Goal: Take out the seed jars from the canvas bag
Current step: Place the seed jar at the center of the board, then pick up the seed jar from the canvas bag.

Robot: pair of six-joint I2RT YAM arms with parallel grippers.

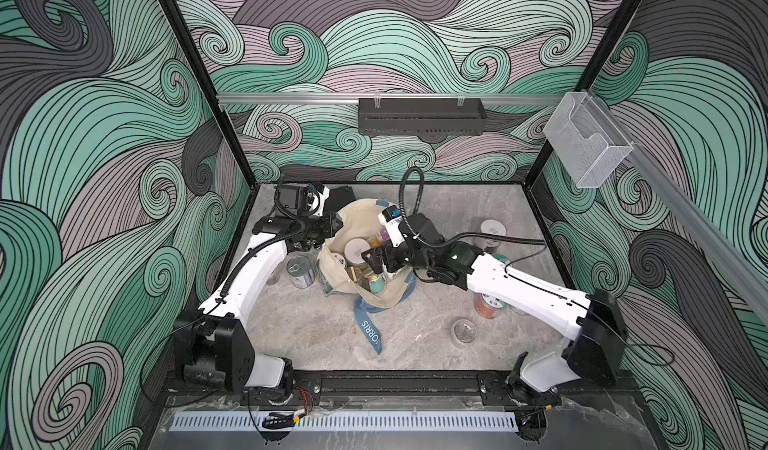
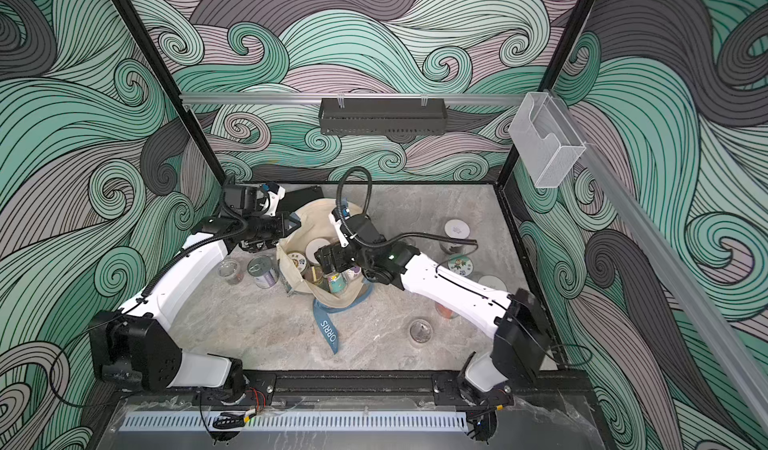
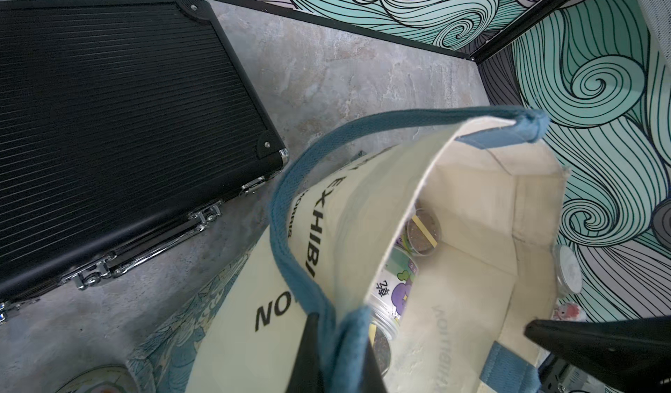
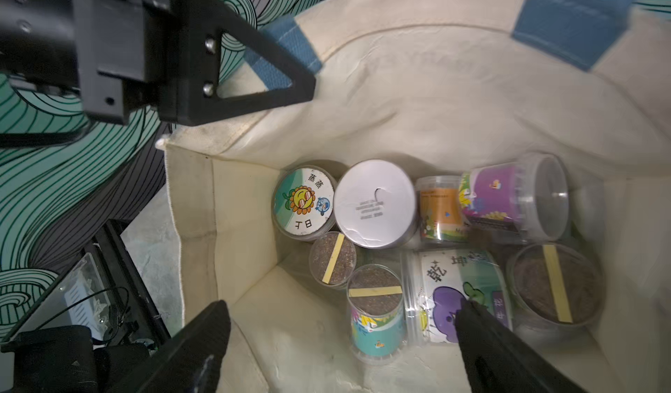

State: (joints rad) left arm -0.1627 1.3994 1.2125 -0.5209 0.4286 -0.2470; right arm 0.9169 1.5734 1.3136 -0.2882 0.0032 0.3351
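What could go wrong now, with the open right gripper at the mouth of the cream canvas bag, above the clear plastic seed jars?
1. The clear plastic seed jars are packed together and touching. The open right gripper may pinch two at once or push a neighbour aside.
2. The left gripper holds the cream canvas bag only by its rim at a blue strap. If the cloth slips, the mouth may fold over the right gripper.
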